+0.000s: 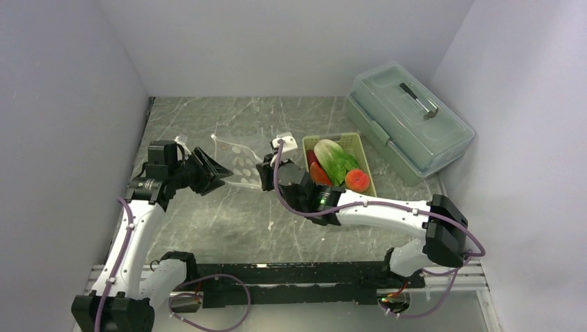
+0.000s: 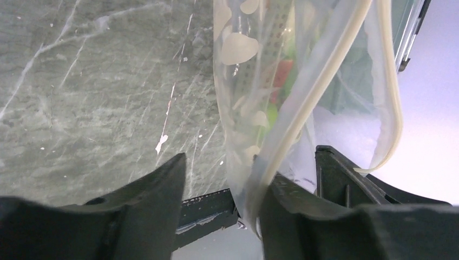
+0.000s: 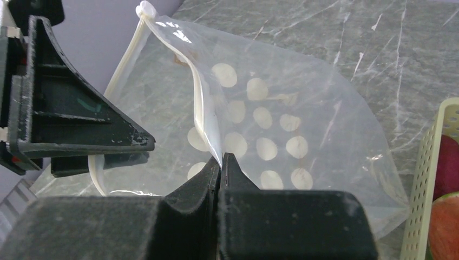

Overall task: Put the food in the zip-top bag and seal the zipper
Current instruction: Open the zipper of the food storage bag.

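Observation:
The zip-top bag (image 1: 239, 162), clear with pale spots, hangs between my two grippers above the table. My right gripper (image 3: 221, 158) is shut on the bag's (image 3: 281, 135) mouth edge, right beside the zipper (image 3: 200, 108). My left gripper (image 2: 227, 170) is open. The bag (image 2: 243, 108) and its zipper (image 2: 319, 81) run down between its jaws and lean on the right-hand finger (image 2: 303, 211), with a gap to the other. The food lies in the basket (image 1: 363, 149): lettuce (image 1: 336, 158), an orange-red ball (image 1: 357, 180) and a red-orange piece (image 1: 319, 173).
A large translucent lidded box (image 1: 408, 117) stands at the back right, behind the basket. The basket's slotted wall (image 3: 433, 162) is close to the right of the bag. White walls close in the table on three sides.

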Available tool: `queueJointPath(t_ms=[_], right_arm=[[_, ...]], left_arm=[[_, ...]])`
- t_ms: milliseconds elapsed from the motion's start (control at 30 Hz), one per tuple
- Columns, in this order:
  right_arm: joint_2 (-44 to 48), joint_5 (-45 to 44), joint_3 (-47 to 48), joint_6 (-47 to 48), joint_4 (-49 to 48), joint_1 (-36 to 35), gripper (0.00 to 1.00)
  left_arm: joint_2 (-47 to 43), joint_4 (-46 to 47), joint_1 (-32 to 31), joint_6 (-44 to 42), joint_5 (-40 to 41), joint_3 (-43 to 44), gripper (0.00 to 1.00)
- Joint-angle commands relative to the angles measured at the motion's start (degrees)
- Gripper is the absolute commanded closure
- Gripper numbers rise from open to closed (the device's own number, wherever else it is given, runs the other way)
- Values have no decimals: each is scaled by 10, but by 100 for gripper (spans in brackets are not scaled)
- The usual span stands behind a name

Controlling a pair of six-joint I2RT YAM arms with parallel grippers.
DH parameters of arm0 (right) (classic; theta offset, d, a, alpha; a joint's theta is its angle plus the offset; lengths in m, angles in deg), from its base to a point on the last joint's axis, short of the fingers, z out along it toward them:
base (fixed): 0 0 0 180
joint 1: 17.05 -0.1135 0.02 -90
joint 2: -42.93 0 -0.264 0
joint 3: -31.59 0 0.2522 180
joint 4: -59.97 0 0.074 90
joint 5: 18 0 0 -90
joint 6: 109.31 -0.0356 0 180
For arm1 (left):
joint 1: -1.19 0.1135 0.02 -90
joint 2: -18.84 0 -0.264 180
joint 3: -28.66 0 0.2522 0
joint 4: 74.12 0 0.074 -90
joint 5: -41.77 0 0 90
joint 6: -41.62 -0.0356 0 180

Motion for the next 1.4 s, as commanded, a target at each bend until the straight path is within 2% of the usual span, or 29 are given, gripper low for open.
queueJointPath(t_ms=[0,133,300,333,500,700,833,900,1100,1367], right_arm=[[4,2,-8,-16,-67,1,100],[-1,1,-15,-18,-79,0,100],[-8,6,-19,-20,-85,1,100],[-9,8,-18,-20,-85,1,100],[-11,24,-8,-19,-69,0,100],[-15,54,15,-9,-42,0,74],[-16,72,38,-3,-14,-1,53],[-18,80,55,-1,5,-1,47],[-35,85,126,2,82,-6,39],[-91,59,239,30,196,-6,36]], left_arm=[[7,36,-1,4,-29,-4,54],[14,34,-1,0,-30,-4,76],[17,40,-1,-4,-34,-6,98],[19,37,-1,-7,-31,-3,100],[23,17,-1,-28,-4,11,100],[28,-21,-1,-65,36,45,100],[35,-50,-1,-90,60,74,100],[40,-60,-1,-101,66,87,100],[65,-104,-1,-144,78,139,100],[100,-156,-2,-206,97,214,100]])
